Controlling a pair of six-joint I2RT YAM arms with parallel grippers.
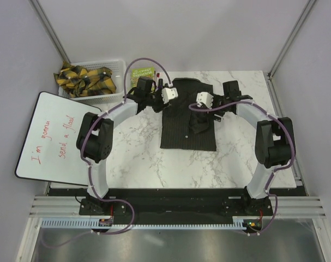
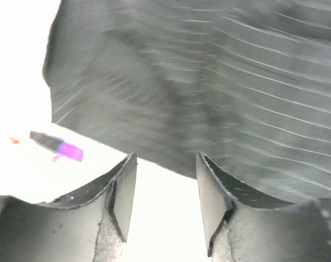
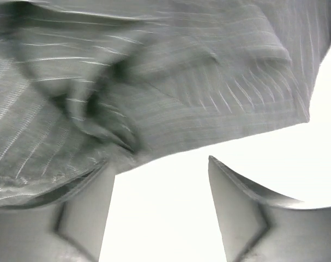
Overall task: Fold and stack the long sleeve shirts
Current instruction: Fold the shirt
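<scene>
One long sleeve shirt (image 1: 181,134), dark charcoal with fine pale stripes, lies partly folded as a tall rectangle on the marble table (image 1: 138,158). A crumpled bit of cloth sits on its right half. My left gripper (image 1: 173,96) hovers at the shirt's upper left edge, and in the left wrist view it (image 2: 166,164) stands open and empty just short of the shirt (image 2: 209,82). My right gripper (image 1: 200,105) is over the upper right part. In the right wrist view it (image 3: 160,166) is open, the shirt (image 3: 181,82) edge lying behind its left finger (image 3: 83,213).
A white basket (image 1: 119,68) holding yellow-and-black cloth stands at the back left. A green book (image 1: 142,73) lies beside it. A whiteboard (image 1: 50,136) with red writing overhangs the table's left side. A purple-tipped marker (image 2: 57,146) lies left of the shirt.
</scene>
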